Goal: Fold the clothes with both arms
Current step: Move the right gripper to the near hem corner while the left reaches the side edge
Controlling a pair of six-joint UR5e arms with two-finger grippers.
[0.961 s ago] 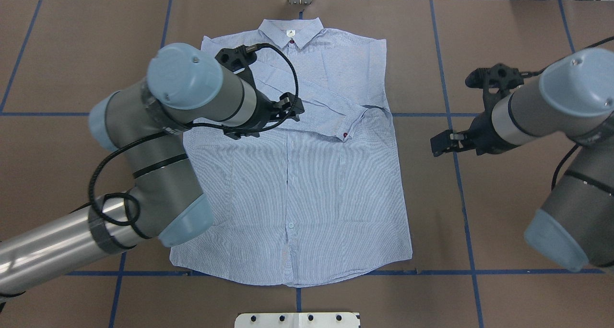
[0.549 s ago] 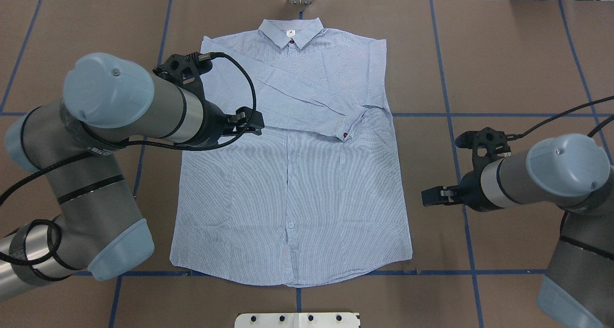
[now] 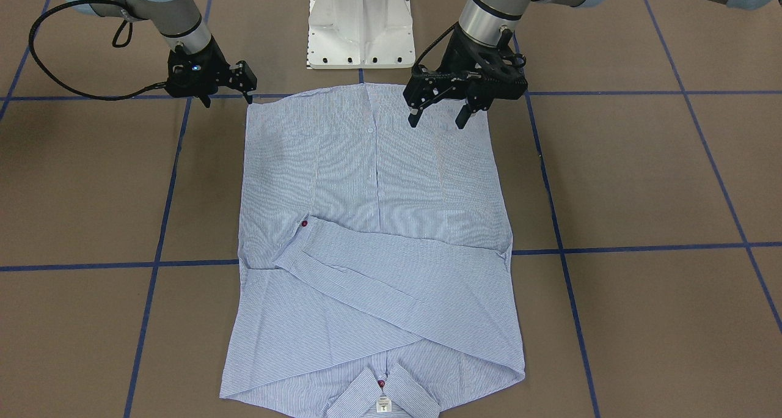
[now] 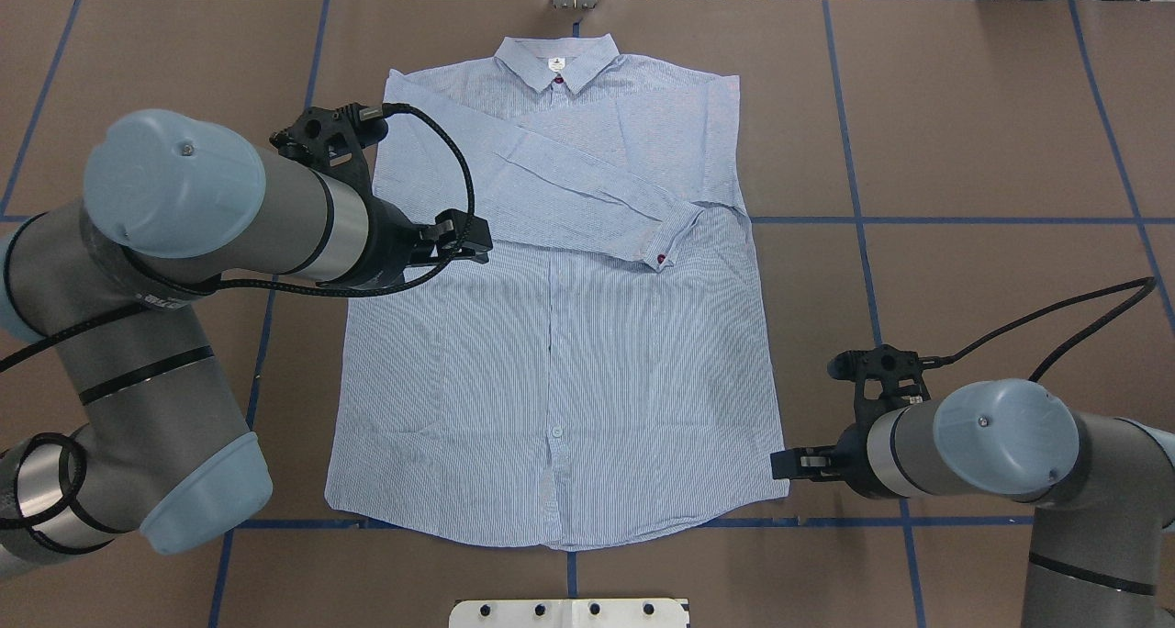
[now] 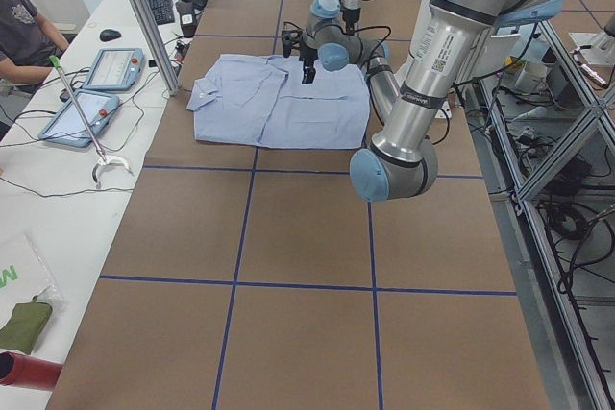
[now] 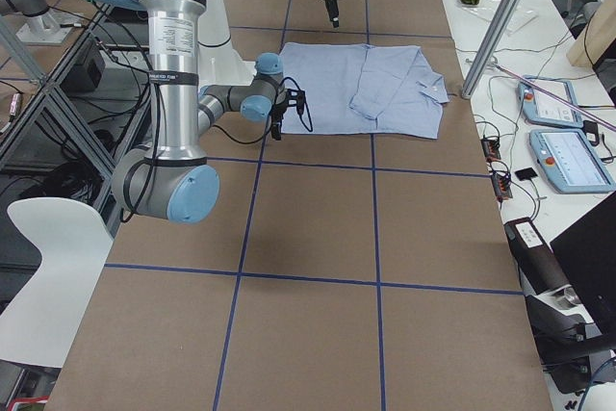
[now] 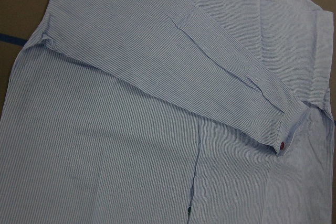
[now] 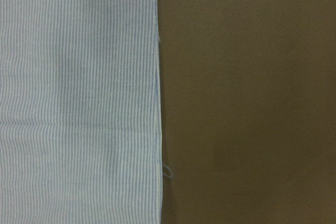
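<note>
Overhead exterior view pretty much tells the story: a big brown table with blue tape lines, and the striped light blue shirt lying flat in the middle of it. It's face up, with the collar on the side away from the robot and the bottom hem on the robot's side.

One long sleeve is folded diagonally across the shirt's chest. Its cuff ends close to the shirt's right edge.

The left arm comes in beside the shirt's left edge. Going by the wide look its wrist camera gets of the fabric, the left gripper hangs well above the shirt's left half. Its jaws are spread apart with nothing between them.

The right arm sits low next to the shirt's right hem corner. The right gripper is just beside that corner, jaws apart too and empty. Can't tell if it's touching the cloth, but its wrist camera sees the shirt's edge and bare table up close.

Small stuff: a red button on the folded cuff, and a tiny white label inside the collar.
</note>
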